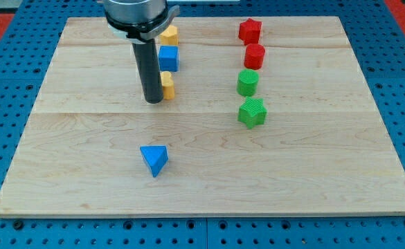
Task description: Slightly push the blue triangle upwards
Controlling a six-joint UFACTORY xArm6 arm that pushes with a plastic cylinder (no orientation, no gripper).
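My tip [154, 101] rests on the bench [327, 173] just beside a yellow block [167, 84], well above the blue triangle [154, 160] near the view's bottom. No claw here, just a rod. To push upwards it likely must get below the triangle first.

A light wooden board [313, 159] lies on a blue table with many small holes [403, 83]. The light is bright and even.

Bright, even overhead lighting; focus sharp across the wooden board [209, 173]. Soft, short shadows lie beneath the blue triangle [154, 160] and the rod. Faint sheen on the wood; no visible edge distortion.
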